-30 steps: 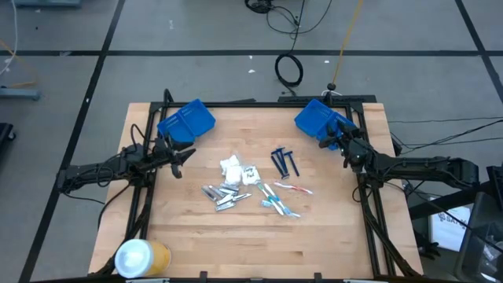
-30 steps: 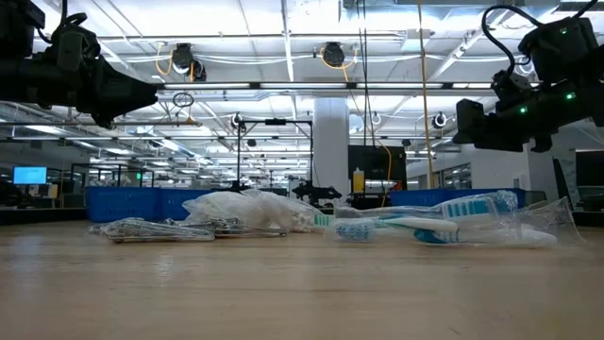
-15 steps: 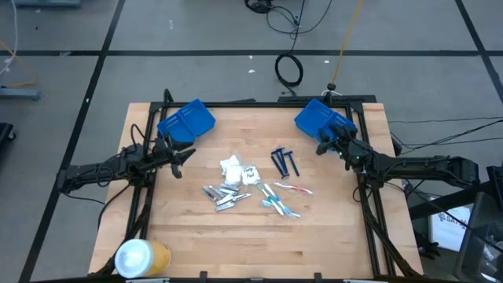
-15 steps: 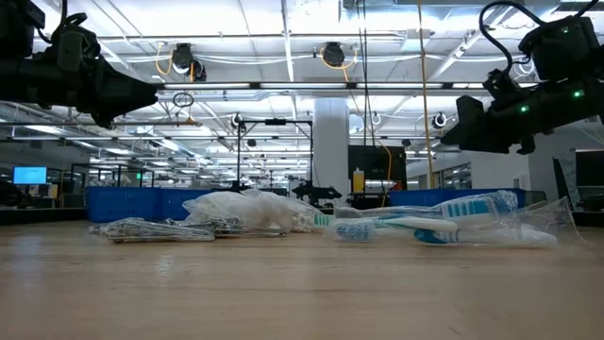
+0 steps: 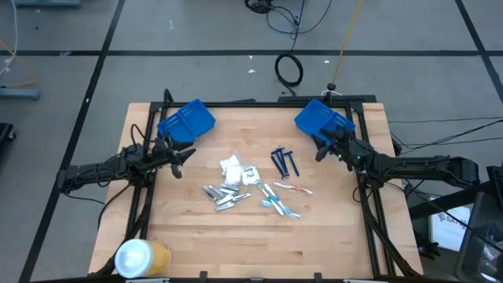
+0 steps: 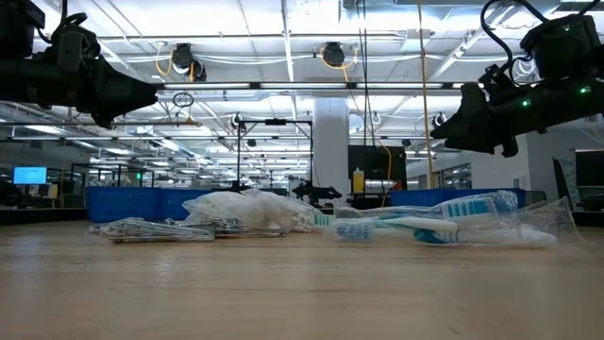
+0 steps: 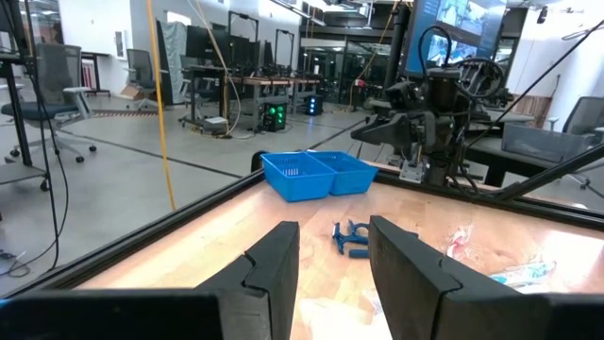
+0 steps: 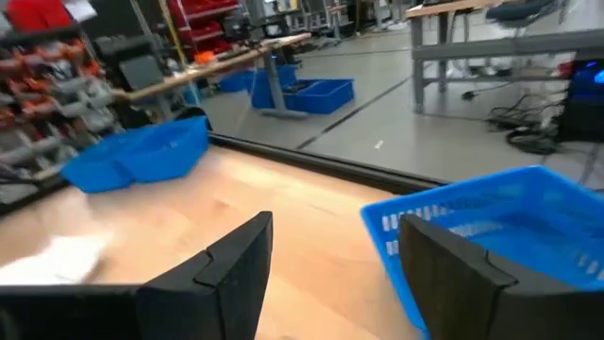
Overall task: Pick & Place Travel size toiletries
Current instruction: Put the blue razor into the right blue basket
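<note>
Two blue bins are seen at the far side of the wooden table (image 5: 330, 228): the left bin (image 5: 186, 122) by the far left corner and the right bin (image 5: 321, 118) by the far right corner. The toiletries are kept in a loose heap in the middle of the table, between the two arms. Three dark blue razors (image 5: 283, 161) are laid side by side at the far right of the heap. About three toothbrushes (image 5: 279, 198) in clear wrap are spread near them. A few white packets (image 5: 233, 167) are piled at the left, and about six small silver tubes (image 5: 222, 194) are scattered just beside them; an exact count cannot be made. One yellow-and-white tub (image 5: 141, 256) is stood at the near left corner.

The left gripper (image 5: 182, 159) is held near the left bin, its jaws apart, nothing between them. The right gripper (image 5: 324, 148) is held just beside the right bin, jaws partly open and empty.
</note>
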Controlling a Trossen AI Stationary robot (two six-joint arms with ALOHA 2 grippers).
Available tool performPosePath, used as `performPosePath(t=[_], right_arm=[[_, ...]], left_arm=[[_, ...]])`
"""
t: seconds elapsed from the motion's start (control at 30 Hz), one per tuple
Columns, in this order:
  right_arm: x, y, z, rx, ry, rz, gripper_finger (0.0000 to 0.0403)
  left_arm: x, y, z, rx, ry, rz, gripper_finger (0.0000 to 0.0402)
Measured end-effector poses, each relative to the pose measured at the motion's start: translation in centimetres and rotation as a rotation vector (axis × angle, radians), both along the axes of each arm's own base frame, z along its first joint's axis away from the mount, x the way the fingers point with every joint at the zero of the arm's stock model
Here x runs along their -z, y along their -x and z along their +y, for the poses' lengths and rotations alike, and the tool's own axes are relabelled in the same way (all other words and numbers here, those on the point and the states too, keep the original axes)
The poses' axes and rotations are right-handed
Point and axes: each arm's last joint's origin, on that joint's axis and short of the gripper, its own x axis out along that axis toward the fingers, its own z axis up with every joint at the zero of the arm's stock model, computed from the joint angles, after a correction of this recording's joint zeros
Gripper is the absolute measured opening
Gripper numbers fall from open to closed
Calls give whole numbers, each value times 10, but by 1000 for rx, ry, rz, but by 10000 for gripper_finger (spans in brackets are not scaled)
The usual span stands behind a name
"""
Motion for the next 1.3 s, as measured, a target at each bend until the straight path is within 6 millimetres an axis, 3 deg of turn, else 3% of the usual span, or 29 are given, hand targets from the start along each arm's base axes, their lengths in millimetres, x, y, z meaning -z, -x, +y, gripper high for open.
performPosePath(t=[0.1, 0.2, 0.33, 0.53, 0.8, 1.0, 1.3], right_arm=[[-3, -2, 2, -90, 0, -26, 217], [-7, -9, 1, -135, -47, 93, 216], [-44, -34, 0, -183, -109, 202, 213], [-52, -84, 17, -255, -304, 484, 212], [-16, -129, 30, -159, -525, 661, 212], [13, -133, 25, -44, -613, 717, 212], [21, -134, 21, 31, -621, 709, 203]], left_arm=[[0, 0, 0, 0, 0, 0, 127], [0, 0, 0, 0, 0, 0, 127], [0, 0, 0, 0, 0, 0, 127], [0, 0, 0, 1, 0, -1, 127], [0, 0, 0, 0, 0, 0, 127], [0, 0, 0, 0, 0, 0, 127], [0, 0, 0, 0, 0, 0, 127]])
